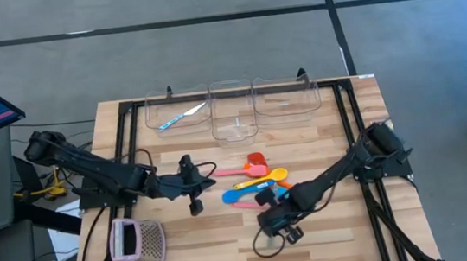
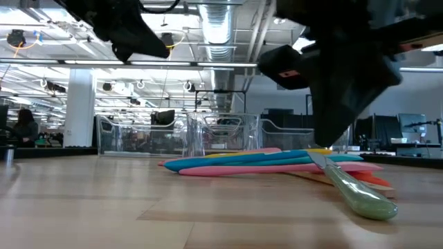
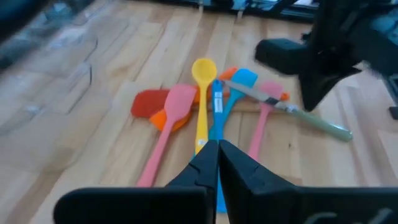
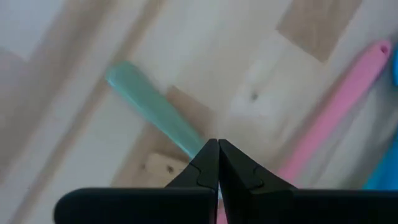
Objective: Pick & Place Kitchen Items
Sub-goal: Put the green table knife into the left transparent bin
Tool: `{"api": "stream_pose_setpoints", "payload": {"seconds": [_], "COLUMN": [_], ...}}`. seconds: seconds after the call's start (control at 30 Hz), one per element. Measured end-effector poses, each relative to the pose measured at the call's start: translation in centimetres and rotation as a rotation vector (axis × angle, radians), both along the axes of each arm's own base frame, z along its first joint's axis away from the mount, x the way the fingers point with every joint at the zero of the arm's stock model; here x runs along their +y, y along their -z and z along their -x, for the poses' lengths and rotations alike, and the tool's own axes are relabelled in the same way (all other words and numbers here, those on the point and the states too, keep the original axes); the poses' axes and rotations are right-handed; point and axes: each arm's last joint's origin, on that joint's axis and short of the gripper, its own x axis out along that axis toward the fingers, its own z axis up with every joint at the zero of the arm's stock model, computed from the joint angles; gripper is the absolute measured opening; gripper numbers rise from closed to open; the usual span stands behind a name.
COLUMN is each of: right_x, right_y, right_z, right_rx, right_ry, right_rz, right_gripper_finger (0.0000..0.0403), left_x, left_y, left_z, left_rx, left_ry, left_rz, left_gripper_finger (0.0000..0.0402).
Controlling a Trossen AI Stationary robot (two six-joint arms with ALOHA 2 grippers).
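High view shows the right tool (image 1: 271,222) closed and empty above the teal-handled knife (image 3: 298,111) at the near edge of the utensil pile (image 1: 255,183) on the wooden surface (image 1: 352,179); the left tool (image 1: 192,187), fingers together and empty, hovers beside the pile. A clean lift should go straight up, since the blade crosses the pink spoon (image 3: 166,127). The handle looks smooth, glossy and rounded; the spoons are slim, matte plastic; the clear bins (image 1: 231,109) wait at the far side.
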Motion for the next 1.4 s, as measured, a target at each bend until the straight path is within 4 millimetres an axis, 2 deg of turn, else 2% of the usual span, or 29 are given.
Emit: {"api": "stream_pose_setpoints", "payload": {"seconds": [0.17, 0.3, 0.57, 0.93, 1.27, 1.4], "right_x": [0.5, 0.3, -0.3, -0.1, -0.7, -1.1], "right_y": [-1.1, -1.0, -1.0, -0.8, -0.8, -0.8], "right_z": [-0.7, -0.4, -0.7, -0.7, -0.9, -1.1], "right_rx": [0.048, 0.074, 0.080, 0.086, 0.090, 0.096], "right_ry": [-0.132, -0.261, -0.173, -0.214, -0.186, -0.111], "right_rz": [0.071, 0.122, 0.104, 0.118, 0.114, 0.093], "right_gripper_finger": [0.0000, 0.0000, 0.0007, 0.0104, 0.0154, 0.0167], "left_x": [0.1, 0.1, 0.1, 0.1, 0.1, 0.1], "left_y": [-0.3, -0.2, -0.2, -0.2, -0.2, -0.2], "left_z": [0.2, 0.1, 0.1, 0.1, 0.1, 0.1], "left_rx": [-0.004, 0.002, 0.001, 0.001, 0.001, 0.001], "left_ry": [0.011, 0.017, 0.017, 0.020, 0.021, 0.021], "left_rz": [-0.020, -0.034, -0.035, -0.041, -0.042, -0.042], "left_gripper_finger": [0.0002, 0.0002, 0.0002, 0.0002, 0.0002, 0.0002]}}
